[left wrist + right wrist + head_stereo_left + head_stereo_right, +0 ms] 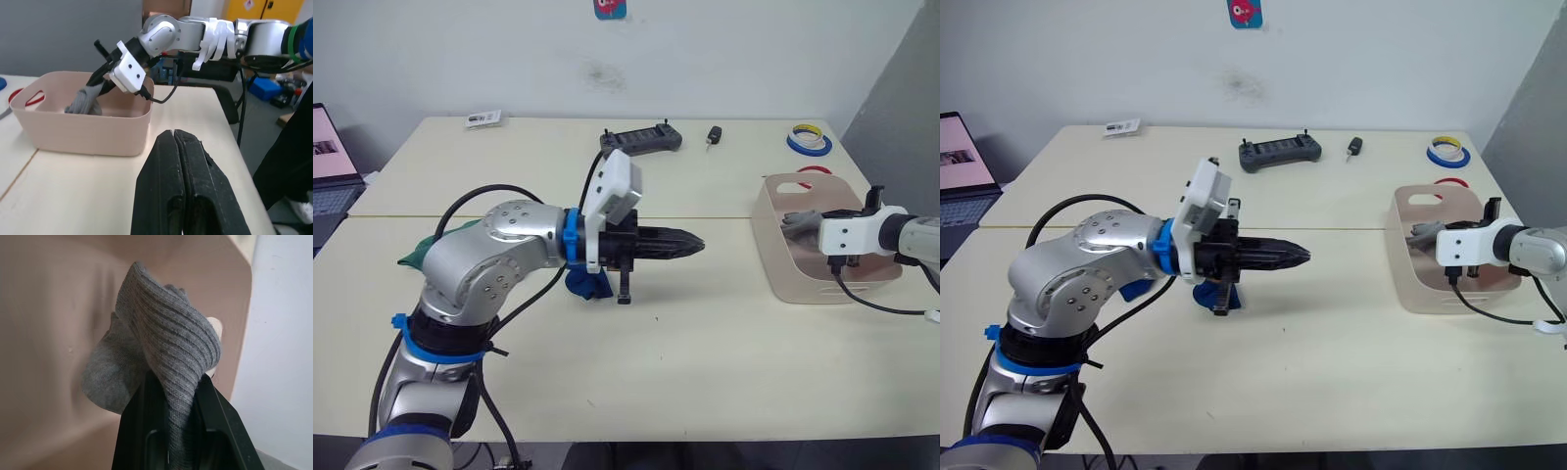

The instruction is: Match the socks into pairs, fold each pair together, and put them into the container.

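Observation:
The pink container [800, 282] stands at the table's right. Inside it my right gripper [171, 384] is shut on a bunched grey sock [168, 340], held above the tub's floor; the same sock [84, 103] shows over the rim in the left wrist view. Over the table's middle my left gripper [693, 242] hangs level, pointing at the container, shut with nothing in it. A royal blue sock [588, 286] lies crumpled on the table under the left forearm. Part of a green sock [423, 253] peeks out behind the left elbow.
A dark grey controller [641, 140], a black key fob [714, 135] and tape rolls [809, 141] lie along the far edge. A laptop [333, 162] sits off the table's left, and a small card [483, 118] lies at the far left corner.

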